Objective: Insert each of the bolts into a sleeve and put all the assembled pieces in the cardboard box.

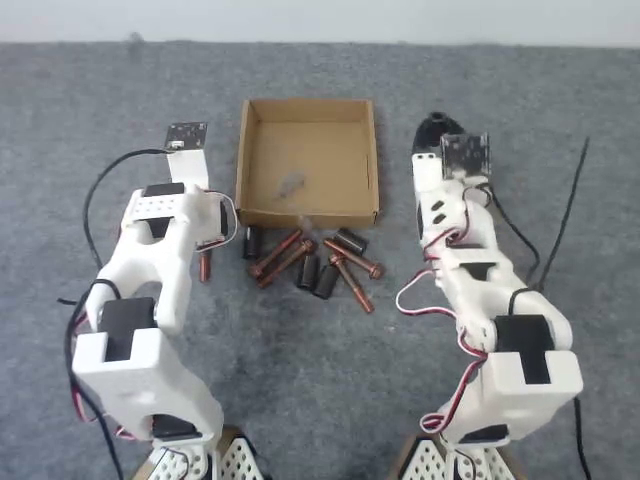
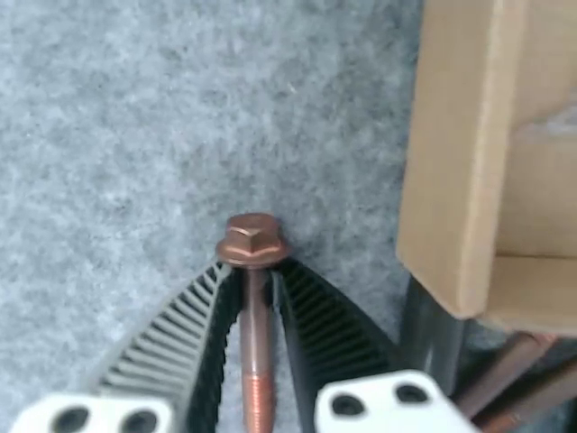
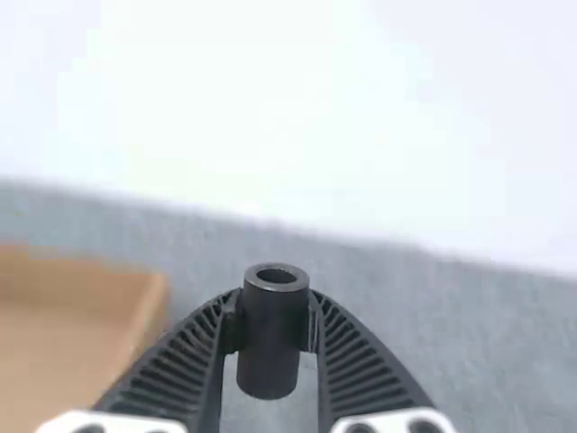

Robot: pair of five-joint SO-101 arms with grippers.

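Two pieces are in hand: the left end effector (image 2: 255, 275) is clamped on a copper-coloured hex-head bolt (image 2: 253, 242) beside the brown cardboard box (image 2: 460, 162), the right end effector (image 3: 272, 302) on a black cylindrical sleeve (image 3: 270, 343). Next, probably, bolt tip and sleeve bore need aligning.

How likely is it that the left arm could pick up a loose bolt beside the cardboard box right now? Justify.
Probably not yet: the left gripper is shut on a bolt. The loose bolts lie close by on open carpet, so reach itself looks fine.
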